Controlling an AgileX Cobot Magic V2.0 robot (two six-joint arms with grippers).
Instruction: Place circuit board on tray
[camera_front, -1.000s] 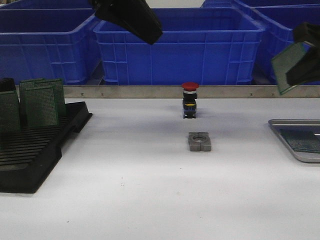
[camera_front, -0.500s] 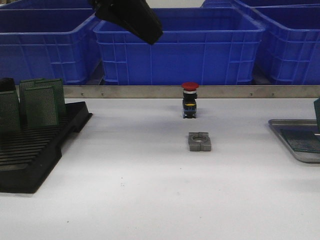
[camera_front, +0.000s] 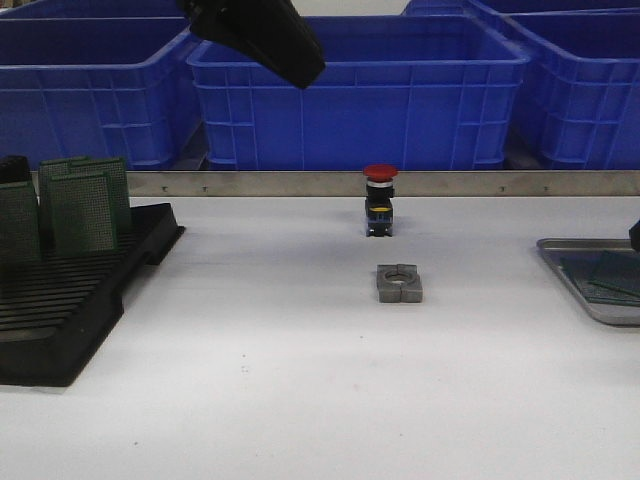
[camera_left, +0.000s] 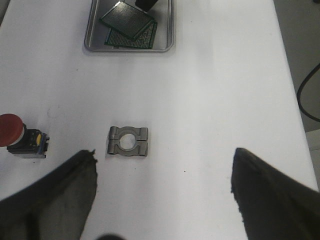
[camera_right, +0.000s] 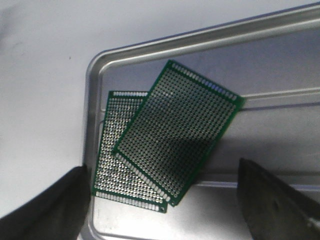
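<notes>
Gone from the upper right of the front view is the right gripper (camera_right: 165, 200), which a second ago held a green board aloft; it now hangs low over the tray (camera_right: 200, 42), jaws spread wide with nothing between them. That perforated green circuit board (camera_right: 180, 130) lies flat in the silver-grey metal tray, skewed across a second, similar board (camera_right: 117, 175) and partly covering it. The tray has a low raised rim, rounded corners and shallow ribs in its floor, and sits at the table's right edge in the front view. High over the table, the left gripper (camera_left: 162, 200) is unchanged, its dark fingers wide apart and empty. Below it lie a grey metal clamp block (camera_left: 128, 141) with a round bore and, beside that, a red mushroom-head push button (camera_left: 20, 137). A black slotted rack (camera_front: 70, 300) holds upright green boards at far left, with blue plastic bins (camera_front: 360, 95) behind.
</notes>
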